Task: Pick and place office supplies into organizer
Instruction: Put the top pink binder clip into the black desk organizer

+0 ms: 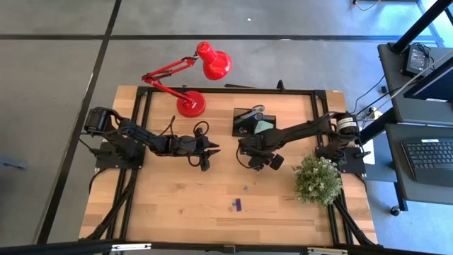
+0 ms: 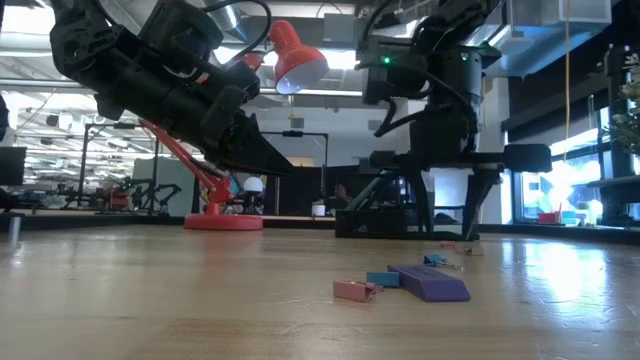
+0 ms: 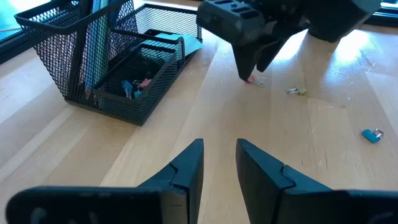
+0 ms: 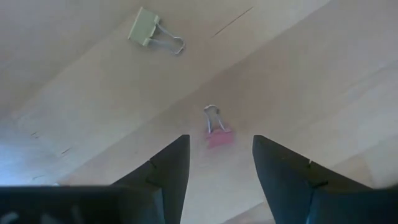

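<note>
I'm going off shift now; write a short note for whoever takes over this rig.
Right pincer: open, pointing down over a pink binder clip on the table, nothing held.
Left pincer: open, empty, facing the organizer.
Done: the organizer already holds some supplies.
Left: the pink clip, a pale green clip, a blue clip, and the purple piece with small items beside it near the table's front edge.

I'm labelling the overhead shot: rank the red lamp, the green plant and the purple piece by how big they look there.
1. Red lamp
2. Green plant, not much smaller
3. Purple piece, clearly smallest
</note>
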You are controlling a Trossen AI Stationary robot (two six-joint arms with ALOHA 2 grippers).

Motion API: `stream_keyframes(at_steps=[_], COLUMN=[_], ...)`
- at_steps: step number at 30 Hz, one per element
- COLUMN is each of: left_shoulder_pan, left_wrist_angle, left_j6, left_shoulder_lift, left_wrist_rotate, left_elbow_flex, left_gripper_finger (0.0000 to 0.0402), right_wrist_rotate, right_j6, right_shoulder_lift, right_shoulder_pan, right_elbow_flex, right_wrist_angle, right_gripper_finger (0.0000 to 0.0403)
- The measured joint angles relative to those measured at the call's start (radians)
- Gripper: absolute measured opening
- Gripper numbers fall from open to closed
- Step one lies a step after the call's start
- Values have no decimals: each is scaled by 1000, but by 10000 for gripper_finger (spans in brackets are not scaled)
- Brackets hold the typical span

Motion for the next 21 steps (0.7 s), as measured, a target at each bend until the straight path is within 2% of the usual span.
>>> stream_keyframes(at_steps=[12, 21], left_shoulder_pan=[0, 0], left_wrist_angle=[-16, -16], left_j6=[0, 0], left_shoulder_lift=[0, 0], left_wrist_rotate=[0, 0], left_elbow_flex=[0, 0], left_gripper_finger=[88, 88], right_wrist_rotate=[11, 45], right_j6=[-46, -54], right_shoulder_lift=[54, 69], right_shoulder_pan=[0, 2], right_elbow_flex=[5, 3], right_wrist_angle=[13, 10], right_gripper_finger=[176, 128])
